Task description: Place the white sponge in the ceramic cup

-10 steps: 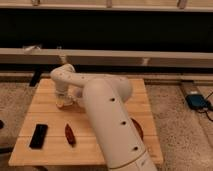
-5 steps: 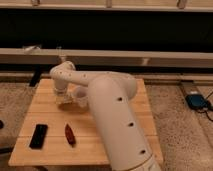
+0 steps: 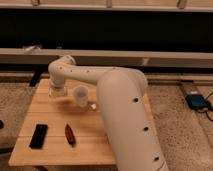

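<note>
The ceramic cup is small, plain and white, and stands upright on the wooden table near its back middle. My gripper hangs at the end of the white arm, low over the table's back left part, just left of the cup. I cannot make out the white sponge as separate from the pale gripper; it may be hidden there.
A black flat object and a dark red object lie near the table's front left. A small pale bit lies right of the cup. A blue device sits on the floor at right. A long bench runs behind.
The gripper has risen near the table's back left, and the cup now shows apart from it on its right.
</note>
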Motion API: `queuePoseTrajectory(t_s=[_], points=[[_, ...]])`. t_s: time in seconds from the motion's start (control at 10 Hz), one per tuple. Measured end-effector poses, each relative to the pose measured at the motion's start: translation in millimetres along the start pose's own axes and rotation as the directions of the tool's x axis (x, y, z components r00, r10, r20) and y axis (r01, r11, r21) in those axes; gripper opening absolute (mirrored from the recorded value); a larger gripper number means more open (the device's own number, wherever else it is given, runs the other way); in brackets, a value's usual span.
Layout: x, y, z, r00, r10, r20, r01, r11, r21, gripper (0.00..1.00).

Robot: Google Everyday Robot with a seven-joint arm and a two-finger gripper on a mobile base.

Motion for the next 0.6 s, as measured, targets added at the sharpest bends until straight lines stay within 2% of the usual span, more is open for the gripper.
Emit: queuePoseTrajectory(t_s=[0.3,0.6], points=[[-6.8,-6.1,-10.5,1.0,-0.002,0.023,0.001,0.999,0.042,0.0],[3.8,-12.6,-23.9,0.999,0.027,0.038,-0.03,0.996,0.081,0.0]])
